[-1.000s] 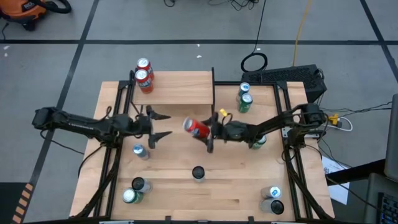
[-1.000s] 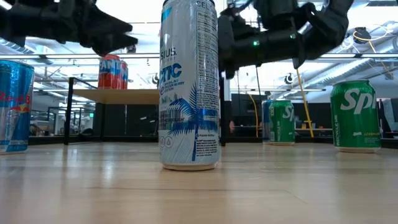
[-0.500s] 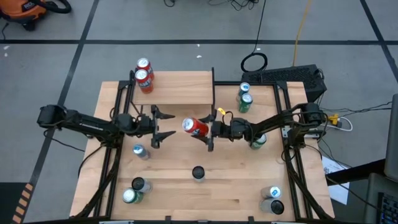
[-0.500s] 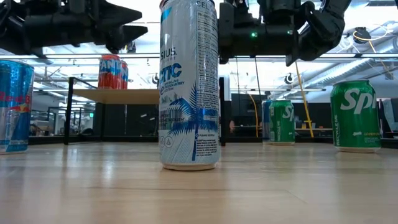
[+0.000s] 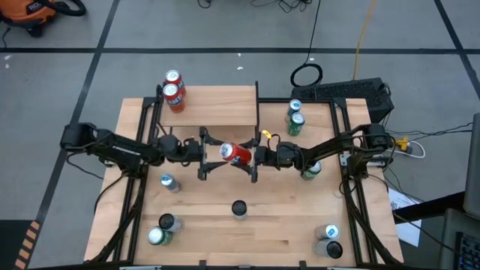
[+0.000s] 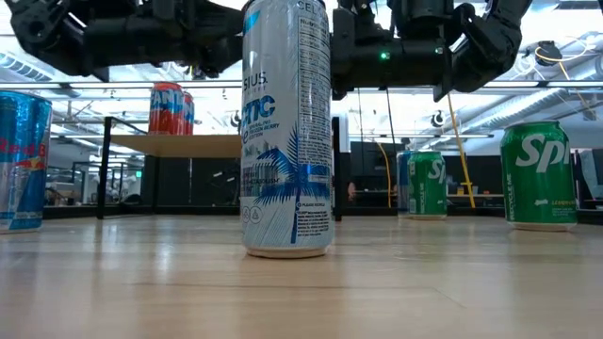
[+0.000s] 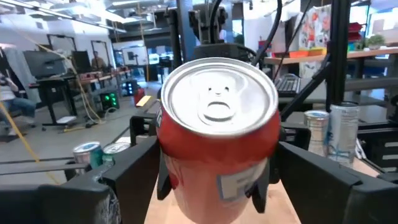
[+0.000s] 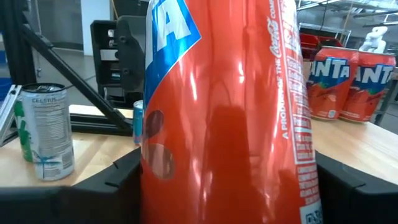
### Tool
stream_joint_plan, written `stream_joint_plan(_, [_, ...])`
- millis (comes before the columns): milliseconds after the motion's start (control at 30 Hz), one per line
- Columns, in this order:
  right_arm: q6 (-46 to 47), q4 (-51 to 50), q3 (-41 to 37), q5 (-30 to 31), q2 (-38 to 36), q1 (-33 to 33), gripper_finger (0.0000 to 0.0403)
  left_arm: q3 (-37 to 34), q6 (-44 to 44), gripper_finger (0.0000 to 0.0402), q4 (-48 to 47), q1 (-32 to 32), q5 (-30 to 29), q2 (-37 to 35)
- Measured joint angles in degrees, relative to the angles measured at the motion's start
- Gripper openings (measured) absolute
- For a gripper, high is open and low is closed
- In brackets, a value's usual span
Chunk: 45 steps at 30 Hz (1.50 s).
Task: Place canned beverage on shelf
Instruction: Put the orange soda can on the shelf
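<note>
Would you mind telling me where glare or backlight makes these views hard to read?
Low view: bright ceiling light silhouettes both arms above the tall white-and-blue can. Right wrist view: pale reflections streak the red Fanta can, which fills the frame. Left wrist view: its silver lid shines, yet reads clearly. High view: evenly lit.

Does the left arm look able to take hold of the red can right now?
Probably yes. The left end effector is open with a finger on each side of the red can, which the right end effector holds in mid-air; nothing sits between them.
</note>
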Motion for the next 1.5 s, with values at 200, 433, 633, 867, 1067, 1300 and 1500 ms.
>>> stream_joint_plan(200, [-0.12, -0.13, 0.00, 0.44, -0.03, -0.08, 0.0283, 2.65, -0.13, 0.0312, -0.10, 1.30, 2.58, 2.14])
stream_joint_plan(433, [-0.18, -0.41, 0.00, 0.19, -0.11, -0.04, 0.0284, 3.46, 0.04, 0.0310, -0.28, 1.33, 3.63, 2.59])
stream_joint_plan(633, [0.15, -0.58, 0.02, -0.68, -0.11, -0.51, 0.0284, 3.48, -0.05, 0.0309, -0.04, 1.33, 3.85, 2.59])
stream_joint_plan(867, [1.96, -0.82, 0.04, -2.73, -0.11, -1.49, 0.0288, 3.53, 0.43, 0.0307, 0.00, 1.68, 4.17, 2.61])
stream_joint_plan(1067, [2.33, -1.66, 0.15, -2.68, -0.02, -1.49, 0.0304, 3.61, 0.99, 0.0278, -0.26, 1.95, 5.85, 2.72])
stream_joint_plan(1300, [2.55, -1.74, 0.15, -2.57, 0.00, -1.49, 0.0307, 3.68, 1.53, 0.0268, -0.93, 2.06, 5.45, 2.59])
stream_joint_plan(1500, [2.58, -1.67, 0.13, -0.48, 0.09, -1.62, 0.0308, 3.68, 1.11, 0.0266, -6.44, 4.06, 5.10, -0.71])
